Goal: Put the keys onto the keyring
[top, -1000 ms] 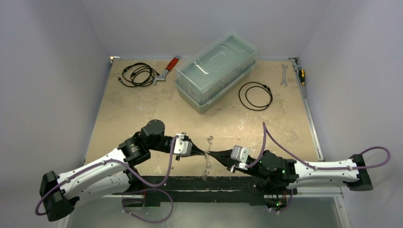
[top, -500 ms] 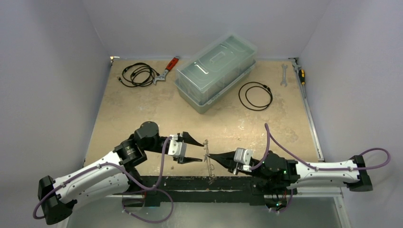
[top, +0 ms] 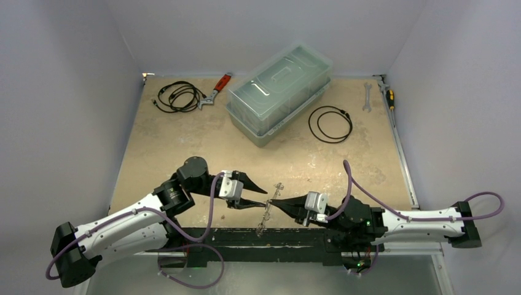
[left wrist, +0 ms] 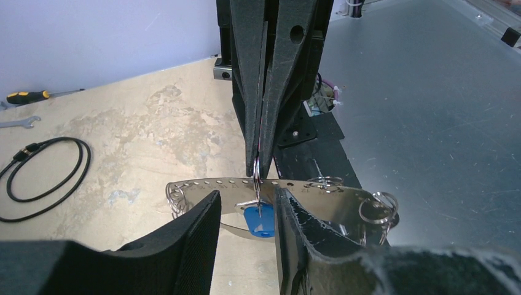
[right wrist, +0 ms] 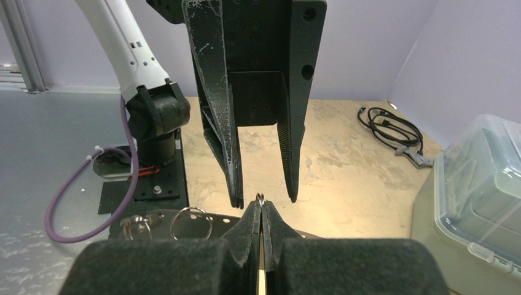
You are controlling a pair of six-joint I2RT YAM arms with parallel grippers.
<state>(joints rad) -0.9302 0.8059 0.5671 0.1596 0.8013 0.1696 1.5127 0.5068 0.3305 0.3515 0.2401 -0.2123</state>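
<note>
Release had just happened: the left gripper [left wrist: 246, 212], clamped a second earlier, stood parted astride the small blue-headed key [left wrist: 257, 220], while the right gripper [right wrist: 261, 209] stayed pinched on the thin silvery wire keyring [left wrist: 344, 200]; threading likely awaited regripping.

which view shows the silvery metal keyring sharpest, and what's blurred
Left wrist: silvery metal keyring and blue plastic key head sharpest, left gripper's near fingers blurred. Right wrist: right gripper's fingers soft, dark. Top external: keyring a faint glint.
</note>
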